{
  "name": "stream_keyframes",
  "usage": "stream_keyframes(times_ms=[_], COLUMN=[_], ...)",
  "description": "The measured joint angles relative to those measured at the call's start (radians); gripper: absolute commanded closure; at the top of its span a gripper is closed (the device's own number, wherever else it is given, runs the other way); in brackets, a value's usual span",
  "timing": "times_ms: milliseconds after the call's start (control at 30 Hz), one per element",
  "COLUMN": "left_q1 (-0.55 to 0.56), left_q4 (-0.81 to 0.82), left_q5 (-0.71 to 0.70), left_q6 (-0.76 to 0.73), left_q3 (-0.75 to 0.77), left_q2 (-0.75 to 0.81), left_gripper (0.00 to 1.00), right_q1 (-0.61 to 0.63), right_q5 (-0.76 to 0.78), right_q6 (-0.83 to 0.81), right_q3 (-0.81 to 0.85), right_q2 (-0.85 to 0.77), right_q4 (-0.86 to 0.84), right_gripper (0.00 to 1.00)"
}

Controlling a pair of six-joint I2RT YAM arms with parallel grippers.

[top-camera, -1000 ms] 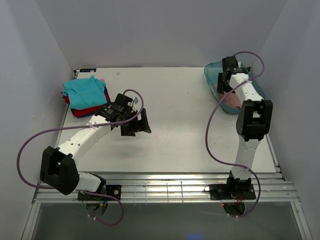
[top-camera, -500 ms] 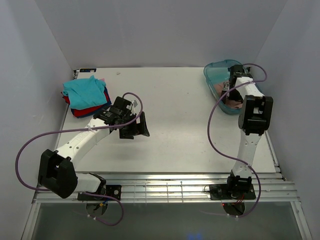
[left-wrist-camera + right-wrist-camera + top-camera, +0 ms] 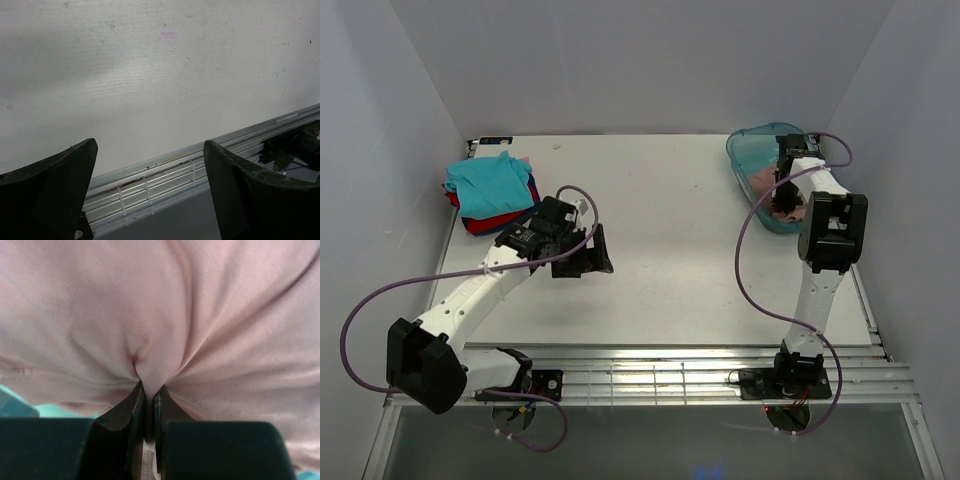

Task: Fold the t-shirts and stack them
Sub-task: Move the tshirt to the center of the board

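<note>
— Right pincer (image 3: 148,389): found shut, fingertips all but touching, with a narrow pinch of the pink t-shirt (image 3: 165,310) caught between them.

— Any pull showing in the cloth?

— Yes. Saw creases fanning out from the pinch, upward and to both sides. Saw little else in the wrist view but pink.

— And where did that shirt lie?

— Inside the blue-green tray (image 3: 744,150), at the far right corner of the worktop (image 3: 690,230). Made it out from above as a pink heap under the wrist, with the pincer reaching down into the tray. Caught a sliver of the tray's plastic at the lower left of the wrist view too.

— Any print on it?

— Couldn't tell. Found only plain pink up close, and too small a patch from above.

— Left pincer (image 3: 150,145)?

— Wide open, holding nothing. Held over bare worktop, left of centre, touching no cloth. Looked out between its two dark fingers (image 3: 55,185) onto the pale surface and the metal rails (image 3: 150,182) along the near edge.

— The other t-shirts?

— Piled at the far left of the worktop: teal t-shirt (image 3: 492,180) on top, rumpled rather than flat, then a red one (image 3: 451,197) and a dark-blue one (image 3: 480,222) underneath, with only their edges showing. Near the left pincer, yet apart from it, and well apart from the tray on the opposite side.
</note>
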State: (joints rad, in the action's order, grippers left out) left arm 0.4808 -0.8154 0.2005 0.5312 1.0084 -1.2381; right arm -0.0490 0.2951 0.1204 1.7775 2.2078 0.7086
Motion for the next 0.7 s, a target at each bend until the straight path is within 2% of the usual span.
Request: stream_keyframes(times_ms=[200, 333, 533, 700], left_q1=[0.000, 0.000, 0.000, 0.000], left_q4=[-0.009, -0.006, 0.002, 0.010], left_q5=[-0.023, -0.029, -0.032, -0.050], left_q6=[0.000, 0.000, 0.006, 0.024], left_q3=[-0.005, -0.005, -0.005, -0.012], left_q2=[0.035, 0.037, 0.037, 0.069], left_gripper=[0.02, 0.02, 0.02, 0.02], right_q1=[0.008, 0.047, 0.212, 0.344], right_q5=[-0.038, -0.062, -0.136, -0.266], right_q6=[0.000, 0.003, 0.030, 0.084], right_q3=[-0.020, 0.077, 0.229, 0.306], right_q2=[-0.158, -0.350, -0.616, -0.698], right_q4=[0.085, 0.163, 0.211, 0.262], right_gripper=[0.92, 0.92, 0.92, 0.92])
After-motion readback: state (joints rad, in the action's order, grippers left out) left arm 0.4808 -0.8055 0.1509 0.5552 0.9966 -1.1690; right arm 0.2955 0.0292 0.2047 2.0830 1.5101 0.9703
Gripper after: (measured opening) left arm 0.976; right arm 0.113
